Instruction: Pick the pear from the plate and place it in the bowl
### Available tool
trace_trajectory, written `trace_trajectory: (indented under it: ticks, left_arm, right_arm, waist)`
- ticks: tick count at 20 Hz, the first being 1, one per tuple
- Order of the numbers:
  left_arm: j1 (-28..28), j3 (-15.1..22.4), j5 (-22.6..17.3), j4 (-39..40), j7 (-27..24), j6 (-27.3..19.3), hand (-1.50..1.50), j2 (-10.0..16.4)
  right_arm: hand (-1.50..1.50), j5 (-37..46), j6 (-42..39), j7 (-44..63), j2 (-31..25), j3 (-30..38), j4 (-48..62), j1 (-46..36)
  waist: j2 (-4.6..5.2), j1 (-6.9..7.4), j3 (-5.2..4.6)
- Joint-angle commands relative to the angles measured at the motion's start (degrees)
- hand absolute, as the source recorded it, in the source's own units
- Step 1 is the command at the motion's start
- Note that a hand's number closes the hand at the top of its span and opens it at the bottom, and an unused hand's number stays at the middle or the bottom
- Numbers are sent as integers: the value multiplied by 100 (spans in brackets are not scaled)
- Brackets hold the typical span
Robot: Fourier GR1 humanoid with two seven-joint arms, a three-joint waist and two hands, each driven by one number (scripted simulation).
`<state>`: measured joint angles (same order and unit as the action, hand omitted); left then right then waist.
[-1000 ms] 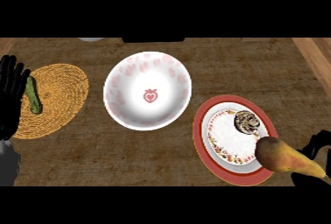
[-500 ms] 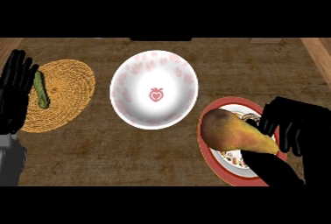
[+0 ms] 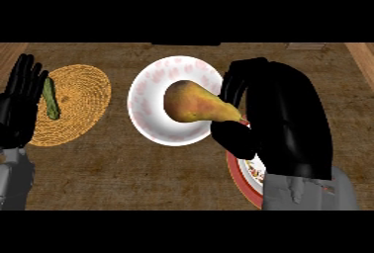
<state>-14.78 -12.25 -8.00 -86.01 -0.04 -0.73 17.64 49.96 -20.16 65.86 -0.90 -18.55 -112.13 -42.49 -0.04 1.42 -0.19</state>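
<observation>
I see my right hand (image 3: 281,118) now holds the pear (image 3: 191,103) over the bowl (image 3: 150,123); a moment ago it gripped it above the plate (image 3: 245,180).

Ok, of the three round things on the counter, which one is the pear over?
The white bowl in the middle; the right hand holds the pear above it. Not the red-rimmed plate or woven mat.

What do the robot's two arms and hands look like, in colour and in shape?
Both hands are glossy black. The left hand has long, slim fingers. The right hand has a broad, smooth back and a thick, rounded thumb. Each joins a grey, blocky forearm: the left forearm and the right forearm, which has lighter grey patches. No cables, markings or sleeves show.
</observation>
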Motion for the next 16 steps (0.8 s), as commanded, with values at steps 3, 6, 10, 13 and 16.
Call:
trace_trajectory:
  ticks: [3, 6, 10, 13, 16]
  left_arm:
    - [-424, -50, 104, 467, -90, -78, 0, 43]
    - [-25, -87, -113, 141, -144, 225, 0, 88]
    - [-251, 23, 77, 294, -132, -89, 0, -129]
    - [-225, -40, 4, 195, -15, 18, 0, 6]
    - [-301, -4, -5, 112, 146, -23, 0, -13]
  right_arm:
    - [150, -425, 775, 773, 87, -7, 1617, -756]
    - [150, -374, 1332, 614, 87, -223, 2298, -679]
    - [150, -5, 1807, 649, 88, -674, 3101, -728]
    - [150, -139, 2205, 644, 88, -518, 3588, -529]
    - [-150, -162, 2946, 614, 88, -473, 3988, -380]
  waist:
    - [39, -27, 10]
    - [28, 54, 11]
    - [34, 4, 11]
    - [41, 36, 15]
    - [50, 78, 18]
